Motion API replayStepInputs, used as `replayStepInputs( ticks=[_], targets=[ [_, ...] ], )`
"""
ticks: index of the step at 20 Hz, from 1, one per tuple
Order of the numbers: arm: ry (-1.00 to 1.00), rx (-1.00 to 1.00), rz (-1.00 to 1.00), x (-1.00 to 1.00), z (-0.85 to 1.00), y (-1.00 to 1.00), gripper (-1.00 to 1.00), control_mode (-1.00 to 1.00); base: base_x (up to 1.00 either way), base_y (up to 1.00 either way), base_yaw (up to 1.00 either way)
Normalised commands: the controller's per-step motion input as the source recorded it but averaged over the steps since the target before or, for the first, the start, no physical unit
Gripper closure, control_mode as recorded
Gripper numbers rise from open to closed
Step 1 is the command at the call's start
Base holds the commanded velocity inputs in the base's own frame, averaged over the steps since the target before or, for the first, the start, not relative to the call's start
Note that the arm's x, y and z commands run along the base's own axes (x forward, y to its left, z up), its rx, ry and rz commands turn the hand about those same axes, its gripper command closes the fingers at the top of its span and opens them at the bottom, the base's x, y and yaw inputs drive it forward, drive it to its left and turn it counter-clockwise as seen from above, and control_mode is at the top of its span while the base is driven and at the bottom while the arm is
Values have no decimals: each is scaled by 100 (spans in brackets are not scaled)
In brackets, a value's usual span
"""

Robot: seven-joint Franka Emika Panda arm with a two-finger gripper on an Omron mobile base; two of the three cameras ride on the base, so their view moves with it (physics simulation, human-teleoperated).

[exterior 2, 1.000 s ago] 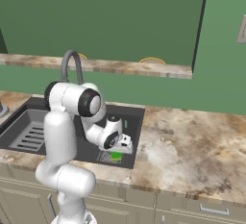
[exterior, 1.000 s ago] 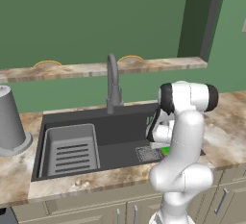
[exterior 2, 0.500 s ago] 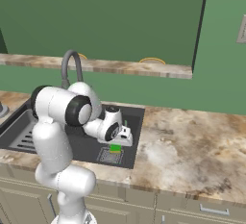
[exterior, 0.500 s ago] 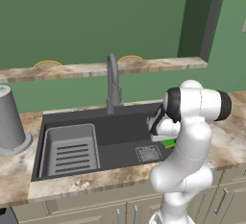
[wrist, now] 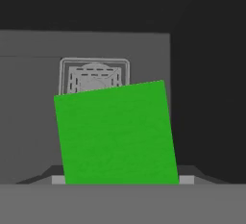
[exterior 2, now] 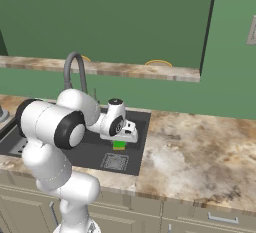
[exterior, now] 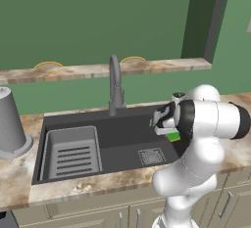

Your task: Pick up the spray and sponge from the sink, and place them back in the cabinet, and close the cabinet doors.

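Sponge (wrist: 114,134) – bright green top; sink (exterior: 122,139) – dark grey.

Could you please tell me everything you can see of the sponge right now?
The sponge is a small flat rectangle, bright green on top over a yellow layer that shows in the right base view. It sits between the fingers of the claw, above the dark sink floor near the square drain, slightly rotated in the hand view.

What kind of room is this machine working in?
It looks like a kitchen, computer-drawn rather than real. A dark sink with a curved faucet is set into a marbled stone counter, and beige drawers run below it.
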Motion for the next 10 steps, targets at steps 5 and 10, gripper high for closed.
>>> replayStepInputs(
  ticks=[5,10],
  targets=[
    [0,0,0,0,55,0,100,-100,0,0,0],
    [0,0,0,-7,60,0,100,-100,0,0,0]
  ],
)
